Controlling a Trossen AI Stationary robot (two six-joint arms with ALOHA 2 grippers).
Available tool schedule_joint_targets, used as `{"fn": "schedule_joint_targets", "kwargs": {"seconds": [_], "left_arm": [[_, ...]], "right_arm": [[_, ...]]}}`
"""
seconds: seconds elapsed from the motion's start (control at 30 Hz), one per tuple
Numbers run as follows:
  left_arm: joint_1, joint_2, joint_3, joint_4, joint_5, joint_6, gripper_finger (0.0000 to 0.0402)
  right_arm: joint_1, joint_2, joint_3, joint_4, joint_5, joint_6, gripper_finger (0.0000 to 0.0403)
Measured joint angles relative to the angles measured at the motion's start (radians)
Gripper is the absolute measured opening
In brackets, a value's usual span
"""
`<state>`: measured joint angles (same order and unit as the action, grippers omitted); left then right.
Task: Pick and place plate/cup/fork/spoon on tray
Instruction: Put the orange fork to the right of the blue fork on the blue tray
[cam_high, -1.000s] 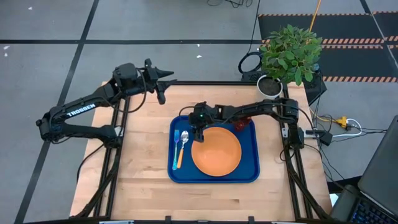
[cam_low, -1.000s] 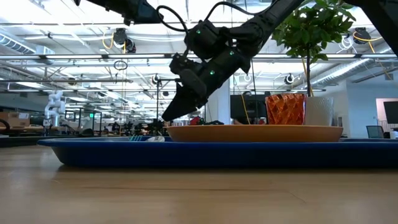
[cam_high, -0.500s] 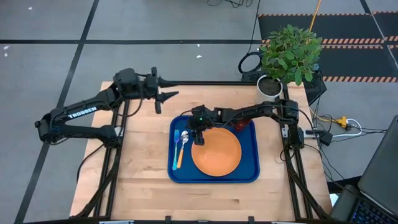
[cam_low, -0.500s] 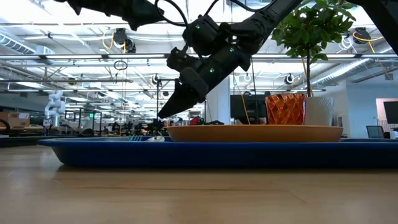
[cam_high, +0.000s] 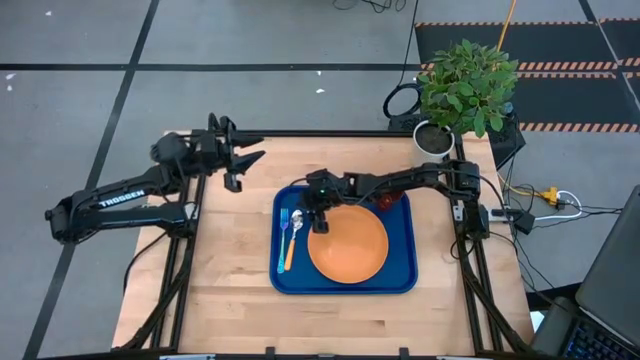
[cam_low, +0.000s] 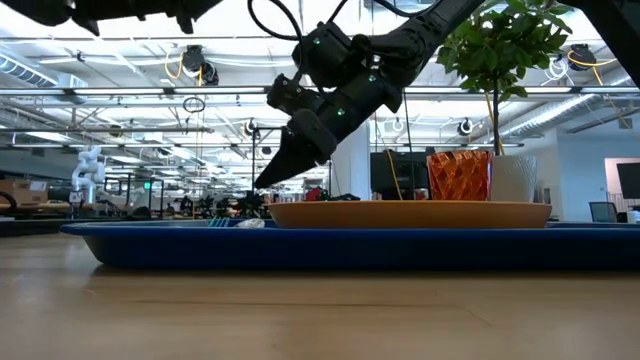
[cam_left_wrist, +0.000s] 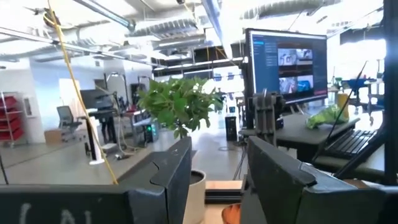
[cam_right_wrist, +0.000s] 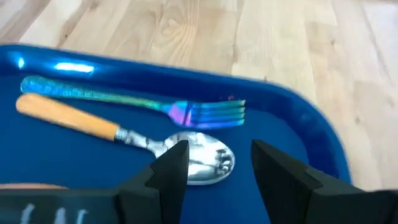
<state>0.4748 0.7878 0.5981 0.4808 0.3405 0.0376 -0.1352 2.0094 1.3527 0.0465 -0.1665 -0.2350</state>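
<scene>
Right gripper (cam_high: 303, 215): fingers apart, holding nothing; above the tray's (cam_high: 400, 280) left end
Spoon (cam_right_wrist: 186, 159): just below those fingertips, on the tray
Fork (cam_right_wrist: 155, 106): just beyond the spoon, lying alongside it
Plate (cam_high: 347, 246): beside the gripper, on the tray
Cup (cam_high: 386, 201): behind it, along the arm
Left gripper (cam_high: 247, 155): fingers apart, empty; well clear of the tray

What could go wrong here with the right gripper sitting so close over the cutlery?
The right gripper, fingers open and empty, hovers just above the orange-handled silver spoon and the thin iridescent metal fork on the large blue plastic tray. Dropping or swinging sideways could knock them askew. The round orange plate lies right beside it, so the fingers might clip its rim.
</scene>
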Motion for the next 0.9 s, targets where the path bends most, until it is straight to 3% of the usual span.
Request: {"fn": "schedule_joint_targets", "kwargs": {"seconds": [0.37,0.9], "left_arm": [[-0.026,-0.007,-0.013,-0.021,0.003,-0.025,0.0161],[-0.037,-0.009,-0.012,-0.022,0.0,-0.021,0.0161]], "right_arm": [[0.013,0.081,0.094,-0.091,-0.018,-0.043,0.0169],[-0.001,0.088,0.094,-0.101,0.042,-0.075,0.0169]]}}
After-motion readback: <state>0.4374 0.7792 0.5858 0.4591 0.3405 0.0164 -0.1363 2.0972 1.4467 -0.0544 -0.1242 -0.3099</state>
